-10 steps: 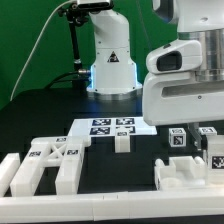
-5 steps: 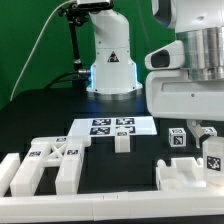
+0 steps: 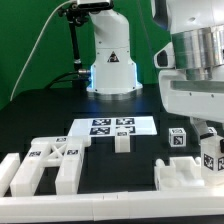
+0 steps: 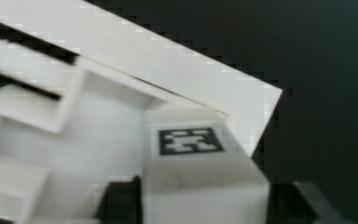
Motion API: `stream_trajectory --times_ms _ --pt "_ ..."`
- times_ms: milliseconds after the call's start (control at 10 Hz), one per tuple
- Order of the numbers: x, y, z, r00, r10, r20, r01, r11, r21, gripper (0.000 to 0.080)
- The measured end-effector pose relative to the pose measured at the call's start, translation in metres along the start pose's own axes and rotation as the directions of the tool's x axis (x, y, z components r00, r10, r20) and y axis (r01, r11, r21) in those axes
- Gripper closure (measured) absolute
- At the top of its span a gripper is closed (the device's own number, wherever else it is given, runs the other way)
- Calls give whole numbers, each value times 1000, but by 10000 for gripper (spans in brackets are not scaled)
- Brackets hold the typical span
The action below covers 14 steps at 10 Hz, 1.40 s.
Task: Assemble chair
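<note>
The chair parts are white blocks with black-and-white tags. My gripper (image 3: 207, 133) is at the exterior view's right, shut on a white tagged bar (image 3: 210, 157) that it holds upright beside a chunky white block (image 3: 183, 172). In the wrist view the bar (image 4: 197, 160) runs between my two dark fingers (image 4: 130, 200), with its tag facing the camera, over a stepped white block (image 4: 51, 120). A tagged cube (image 3: 178, 139) stands just behind. Two tagged slabs (image 3: 50, 160) lie at the exterior view's left. A small white block (image 3: 122, 142) stands in the middle.
The marker board (image 3: 108, 126) lies behind the small block. The robot base (image 3: 112, 60) stands at the back with cables to its left. A white border rail (image 3: 100, 206) runs along the front edge.
The hand has turned. The tagged bar in its fingers has turned with it. The other parts have not moved.
</note>
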<state>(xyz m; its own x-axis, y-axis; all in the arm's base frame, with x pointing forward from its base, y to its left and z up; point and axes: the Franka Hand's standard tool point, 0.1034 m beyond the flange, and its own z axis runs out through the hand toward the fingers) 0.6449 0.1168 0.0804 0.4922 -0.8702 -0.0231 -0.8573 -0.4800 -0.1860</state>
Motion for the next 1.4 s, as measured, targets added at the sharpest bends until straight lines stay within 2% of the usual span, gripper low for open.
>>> stream_trajectory --times_ms 100,200,400,600,900,1000,1100,1200,1300,1400 --pt "1 0 0 991 -137 0 137 991 -1 264" --pt "-1 -4 1 939 -344 10 344 939 -20 179" --pt "-3 -7 5 792 -608 60 611 791 -39 156" --pt "-7 -3 7 705 -709 15 709 705 -26 151" --pt "-5 -1 8 553 -833 26 833 553 -26 151" --pt "-4 -1 8 505 -862 27 863 505 -25 250" --pt "-4 0 9 472 -881 28 882 471 -24 444" --pt "-4 0 9 451 -892 29 892 451 -24 444" --pt "-4 0 9 485 -874 29 875 484 -24 511" --pt "-4 0 9 483 -875 29 875 483 -24 511"
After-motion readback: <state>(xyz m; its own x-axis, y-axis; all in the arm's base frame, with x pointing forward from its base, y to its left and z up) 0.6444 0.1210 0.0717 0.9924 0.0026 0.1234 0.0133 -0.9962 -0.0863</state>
